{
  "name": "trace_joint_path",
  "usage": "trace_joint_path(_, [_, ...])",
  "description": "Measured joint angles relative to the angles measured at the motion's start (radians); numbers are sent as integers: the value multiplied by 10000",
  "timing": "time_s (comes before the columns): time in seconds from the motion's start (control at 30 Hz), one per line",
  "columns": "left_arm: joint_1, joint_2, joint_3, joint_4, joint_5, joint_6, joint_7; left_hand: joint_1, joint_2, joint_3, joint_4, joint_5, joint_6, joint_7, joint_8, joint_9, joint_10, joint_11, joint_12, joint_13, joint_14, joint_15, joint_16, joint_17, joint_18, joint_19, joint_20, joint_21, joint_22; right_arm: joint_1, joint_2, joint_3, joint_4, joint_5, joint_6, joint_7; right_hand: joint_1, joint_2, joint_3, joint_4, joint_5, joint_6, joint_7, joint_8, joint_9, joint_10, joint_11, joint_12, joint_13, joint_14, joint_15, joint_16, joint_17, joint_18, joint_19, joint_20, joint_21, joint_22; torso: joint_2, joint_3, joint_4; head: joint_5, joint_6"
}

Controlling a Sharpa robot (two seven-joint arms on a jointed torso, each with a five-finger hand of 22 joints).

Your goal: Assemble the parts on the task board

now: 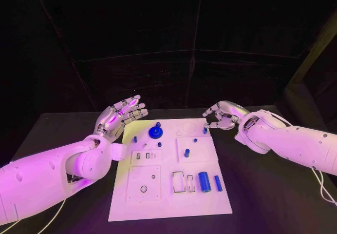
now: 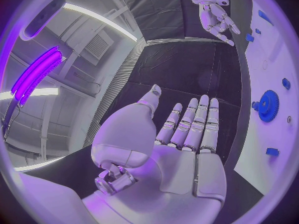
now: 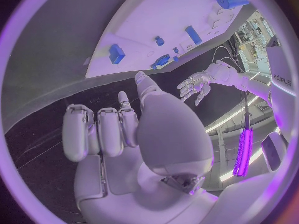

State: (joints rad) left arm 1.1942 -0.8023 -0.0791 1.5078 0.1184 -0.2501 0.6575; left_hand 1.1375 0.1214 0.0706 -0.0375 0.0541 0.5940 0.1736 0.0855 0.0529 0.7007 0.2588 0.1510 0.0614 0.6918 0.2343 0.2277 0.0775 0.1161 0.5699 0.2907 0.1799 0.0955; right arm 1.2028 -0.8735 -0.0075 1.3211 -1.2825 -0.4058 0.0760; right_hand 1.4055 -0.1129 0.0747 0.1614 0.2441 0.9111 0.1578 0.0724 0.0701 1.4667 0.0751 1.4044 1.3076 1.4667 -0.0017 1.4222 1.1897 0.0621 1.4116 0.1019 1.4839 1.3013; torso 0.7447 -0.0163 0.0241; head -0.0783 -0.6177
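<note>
Head view: left hand (image 1: 121, 115) open, right hand (image 1: 223, 116) curled empty, both beyond task board (image 1: 168, 195); approach step, must reach small blue block at far right edge.

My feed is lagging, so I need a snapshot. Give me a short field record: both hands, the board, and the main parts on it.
left hand: open, fingers spread, raised beside the board's far left corner, holding nothing
right hand: fingers curled in, at the board's far right edge; whether it pinches anything cannot be told
task board: white, flat on the black table
blue gear: on the board's far part
blue cylinder: lying on the near right part
</note>
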Motion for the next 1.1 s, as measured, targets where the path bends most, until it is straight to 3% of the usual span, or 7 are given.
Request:
trace_joint_path(0.57, [-9, 53, -1, -128, 0, 12, -15, 0, 0, 0, 0, 0, -1, -1, 0, 0, -1, 0, 0, 0, 0, 0, 0, 1, 0, -3, 0, 0, -2, -458, 158, -2, -590, 269, 486, 409, 52, 53, -1, -53, 0, 0, 0, 0, -7, 0, 0, 0, 0, 0, 0, 0, -10, 0, 0, 0, -39, -13, 2, 1, 24, 96, -110])
trace_joint_path(1.1, [-11, 63, -1, -227, 0, 10, -60, 0, 0, 0, 1, 0, -3, -2, 0, 0, -1, 1, 0, 1, 0, 0, 0, 2, 1, -4, 0, 0, -3, -553, 434, 2, -943, 382, 500, 483, 187, 254, 81, -134, 37, 155, 5, 37, 16, 0, 0, 1, 0, 0, 0, 0, 48, 0, 0, -1, -39, 13, -5, -4, 22, 61, -152])
